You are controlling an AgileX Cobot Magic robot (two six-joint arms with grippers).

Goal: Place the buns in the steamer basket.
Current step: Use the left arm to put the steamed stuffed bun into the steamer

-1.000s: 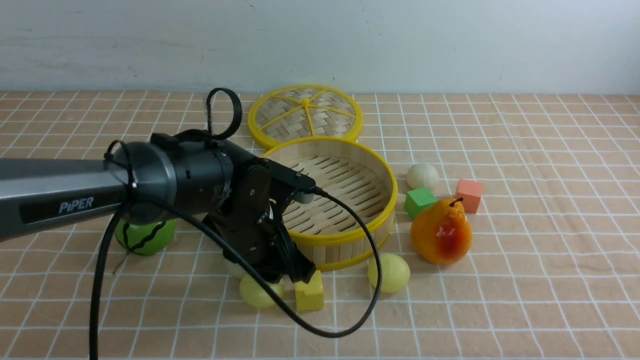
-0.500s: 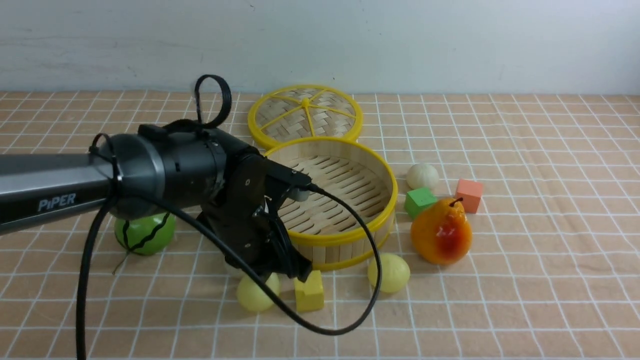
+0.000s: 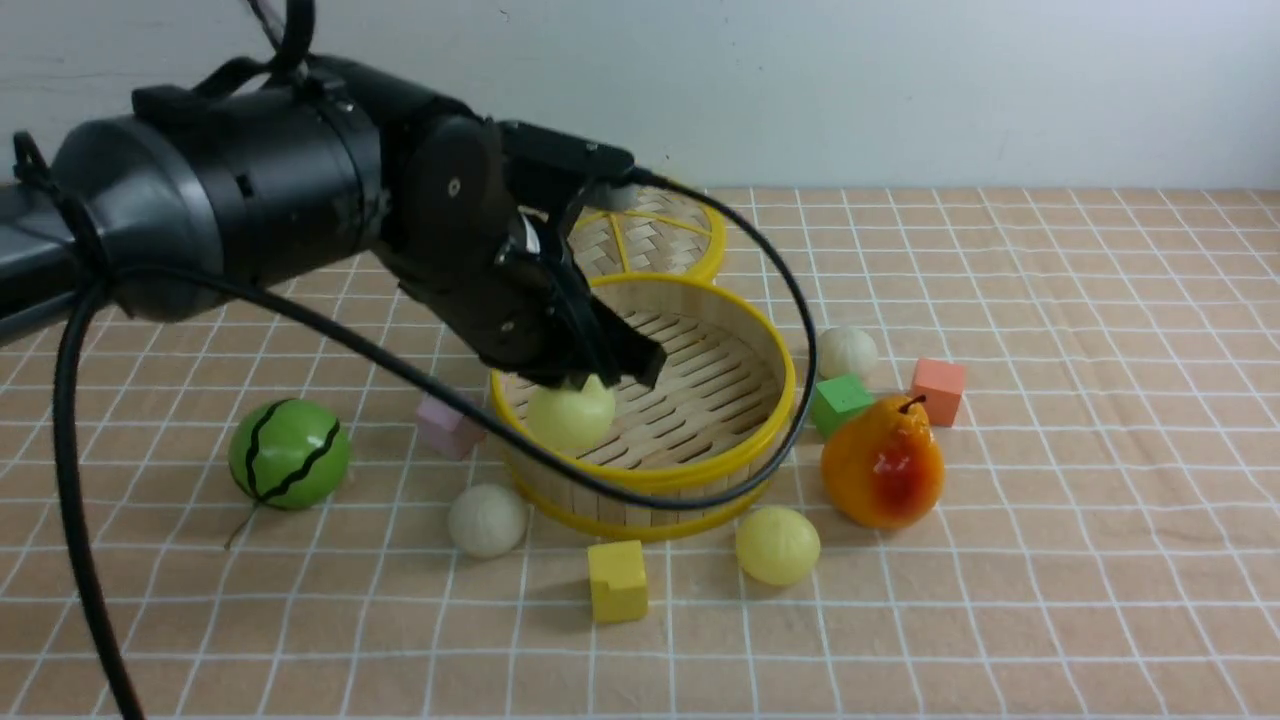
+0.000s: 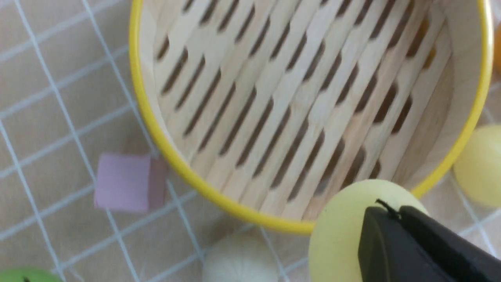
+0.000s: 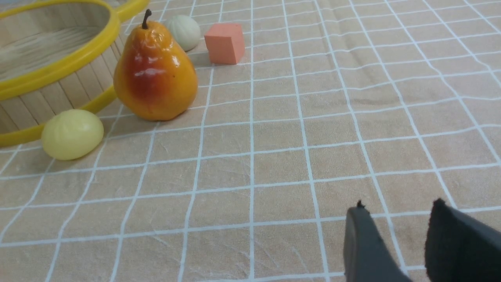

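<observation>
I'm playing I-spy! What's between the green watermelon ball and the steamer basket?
A pink cube, between the watermelon ball and the steamer basket, seen in the front view.

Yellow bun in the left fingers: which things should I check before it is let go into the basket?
1. Grip: ok. The left fingers are shut on the yellow bun.
2. Bun above the basket floor: not ok. It hangs at the near rim.
3. Floor free: ok, nothing lies inside.
4. Black cable clear of the basket: cannot tell; it loops before the front wall.
5. Right fingers away: ok, open above the cloth.
</observation>
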